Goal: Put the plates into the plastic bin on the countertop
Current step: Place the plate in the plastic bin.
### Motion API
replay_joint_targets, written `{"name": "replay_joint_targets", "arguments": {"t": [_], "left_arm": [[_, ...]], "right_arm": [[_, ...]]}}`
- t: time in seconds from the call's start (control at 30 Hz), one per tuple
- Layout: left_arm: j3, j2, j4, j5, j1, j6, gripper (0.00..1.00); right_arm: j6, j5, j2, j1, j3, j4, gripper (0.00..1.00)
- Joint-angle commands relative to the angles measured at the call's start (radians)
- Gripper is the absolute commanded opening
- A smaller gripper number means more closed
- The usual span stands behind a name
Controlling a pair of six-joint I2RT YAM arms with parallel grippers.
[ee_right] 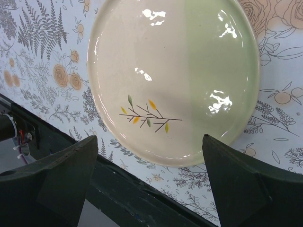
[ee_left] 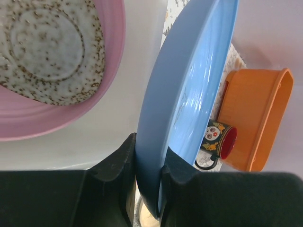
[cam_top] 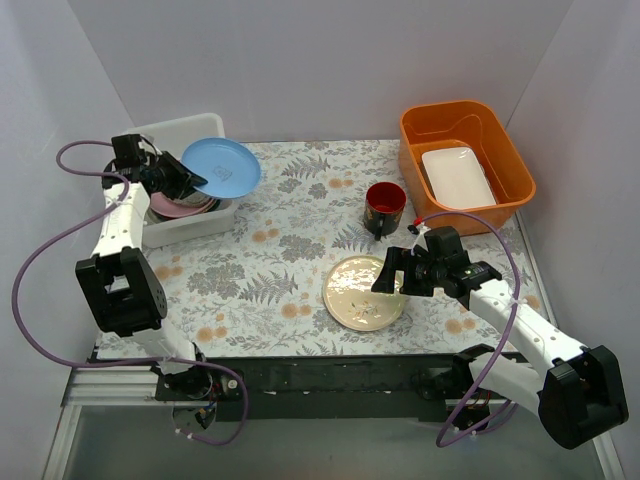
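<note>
My left gripper [cam_top: 186, 180] [ee_left: 149, 153] is shut on the rim of a light blue plate [cam_top: 222, 166] [ee_left: 189, 85], which it holds tilted on edge over the right side of the white plastic bin [cam_top: 190, 124]. Inside the bin lie a pink plate [cam_top: 184, 208] [ee_left: 111, 71] and a speckled cream plate [ee_left: 47, 47] on top of it. A pale yellow-green plate [cam_top: 362, 292] [ee_right: 175, 75] with a small branch print lies flat on the floral countertop [cam_top: 290, 250]. My right gripper [cam_top: 392, 272] [ee_right: 149, 142] hovers open over this plate, touching nothing.
An orange tub [cam_top: 452, 108] [ee_left: 251, 123] stands at the back right with a white rectangular dish [cam_top: 458, 175] in it. A dark red mug [cam_top: 385, 207] [ee_left: 220, 139] stands just behind the yellow-green plate. The black front rail [cam_top: 330, 375] [ee_right: 132, 194] runs close below that plate.
</note>
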Motion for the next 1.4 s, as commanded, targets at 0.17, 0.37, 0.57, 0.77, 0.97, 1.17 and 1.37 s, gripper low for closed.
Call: {"name": "replay_joint_targets", "arguments": {"t": [0.17, 0.37, 0.57, 0.77, 0.97, 1.17, 1.37], "left_arm": [[0.117, 0.037, 0.011, 0.108, 0.126, -0.045, 0.00], [0.074, 0.021, 0.085, 0.101, 0.159, -0.097, 0.00], [0.072, 0.029, 0.083, 0.081, 0.169, -0.094, 0.00], [0.063, 0.026, 0.069, 0.044, 0.173, -0.079, 0.00], [-0.003, 0.007, 0.071, -0.033, 0.173, -0.063, 0.00], [-0.053, 0.006, 0.079, -0.070, 0.176, -0.043, 0.21], [-0.064, 0.004, 0.065, -0.100, 0.178, -0.040, 0.68]], "right_arm": [[-0.019, -0.010, -0.010, 0.004, -0.005, 0.017, 0.98], [-0.030, -0.013, -0.009, 0.004, -0.009, 0.005, 0.98], [-0.018, -0.022, 0.004, 0.004, -0.022, 0.030, 0.98], [-0.015, -0.025, 0.019, 0.004, -0.018, 0.039, 0.98], [-0.015, -0.030, 0.016, 0.004, -0.029, 0.043, 0.98], [-0.019, -0.030, 0.008, 0.004, -0.028, 0.034, 0.97], [-0.021, -0.027, 0.001, 0.004, -0.031, 0.030, 0.97]]}}
